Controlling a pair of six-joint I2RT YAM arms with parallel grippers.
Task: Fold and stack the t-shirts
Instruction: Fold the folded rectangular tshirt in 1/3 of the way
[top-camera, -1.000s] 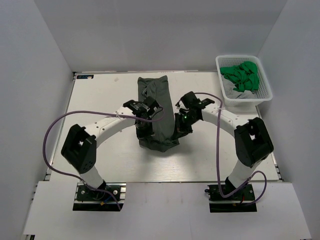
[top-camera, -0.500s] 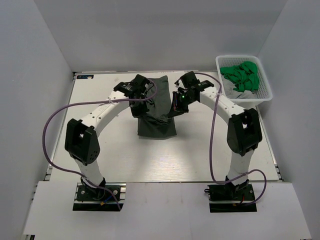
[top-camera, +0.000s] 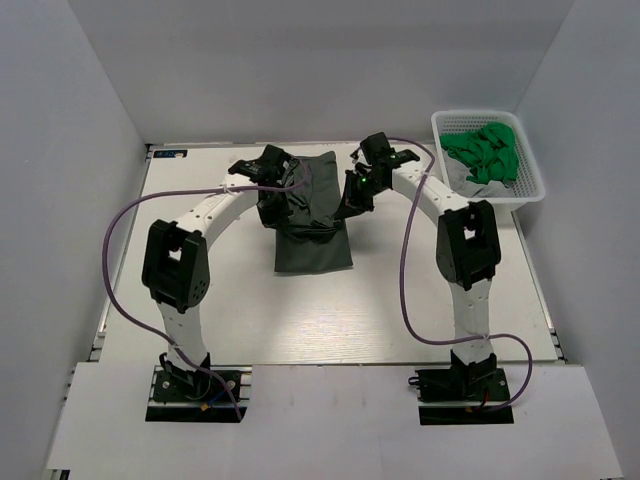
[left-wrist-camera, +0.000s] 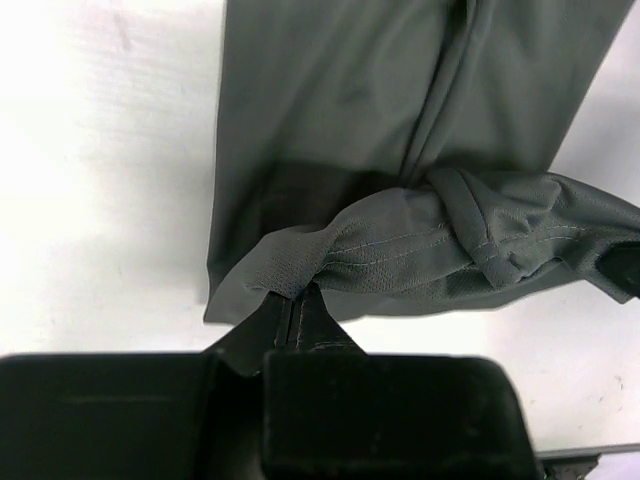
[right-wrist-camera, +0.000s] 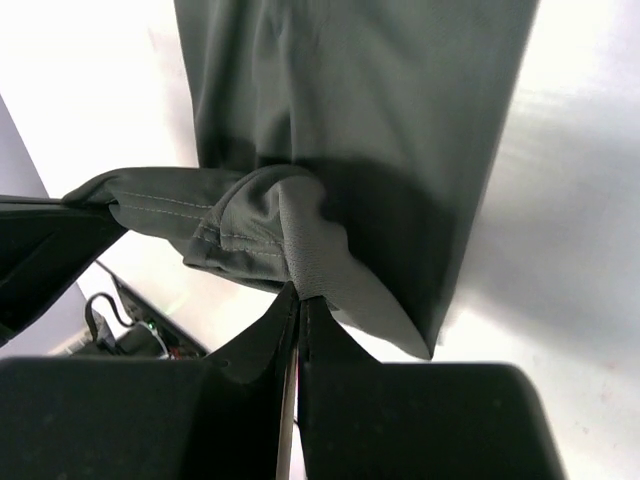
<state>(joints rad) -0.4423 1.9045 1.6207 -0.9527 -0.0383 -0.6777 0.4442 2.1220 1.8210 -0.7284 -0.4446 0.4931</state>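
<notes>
The charcoal grey t-shirt (top-camera: 313, 240) lies as a long narrow strip on the table, its near end lifted and carried over toward its far end. My left gripper (top-camera: 275, 205) is shut on one hem corner of the grey shirt (left-wrist-camera: 380, 250). My right gripper (top-camera: 348, 203) is shut on the other corner of the grey shirt (right-wrist-camera: 300, 230). Both hold the cloth above the flat part of the shirt. Green t-shirts (top-camera: 483, 150) lie bunched in the white basket (top-camera: 527, 190) at the back right.
The basket stands off the table's right rear corner, with a patch of grey cloth under the green shirts. Grey walls close in on both sides. Purple cables loop from each arm.
Both grippers have carried the shirt's near hem away from me toward the far end, folding the strip over itself. The shirt's visible length has shortened.
</notes>
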